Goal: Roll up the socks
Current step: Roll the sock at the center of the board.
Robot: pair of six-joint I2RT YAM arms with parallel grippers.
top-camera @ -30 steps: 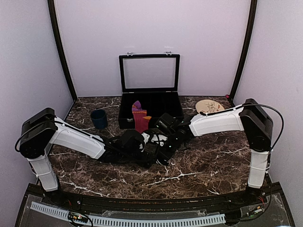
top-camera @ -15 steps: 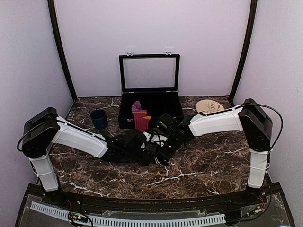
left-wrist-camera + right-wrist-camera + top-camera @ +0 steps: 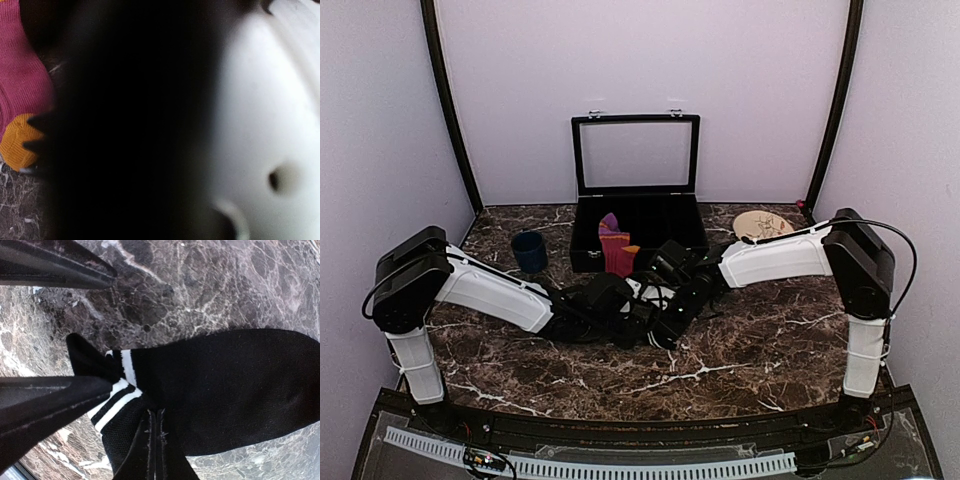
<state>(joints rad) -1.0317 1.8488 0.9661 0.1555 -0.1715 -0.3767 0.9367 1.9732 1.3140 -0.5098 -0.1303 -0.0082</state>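
Observation:
The black sock with white stripes (image 3: 225, 390) lies on the marble between both grippers, mid-table in the top view (image 3: 658, 312). My right gripper (image 3: 154, 415) is shut, its tips pinching a fold of this sock next to the striped cuff (image 3: 117, 390); it also shows in the top view (image 3: 667, 303). My left gripper (image 3: 640, 318) meets it from the left. Its two dark fingers (image 3: 55, 400) stand part open around the cuff. The maroon sock (image 3: 613, 250) hangs over the box's front; its orange heel (image 3: 17, 142) shows in the left wrist view, which is otherwise blocked.
An open black box (image 3: 585, 262) with a raised glass lid (image 3: 636, 120) stands at the back centre. A dark blue cup (image 3: 529, 251) stands to its left. A round wooden plate (image 3: 761, 225) lies at the back right. The right arm's white link (image 3: 270, 115) fills the right side of the left wrist view.
My left arm has crept a little to the right, closer to the right gripper. The right arm and the maroon sock have barely moved.

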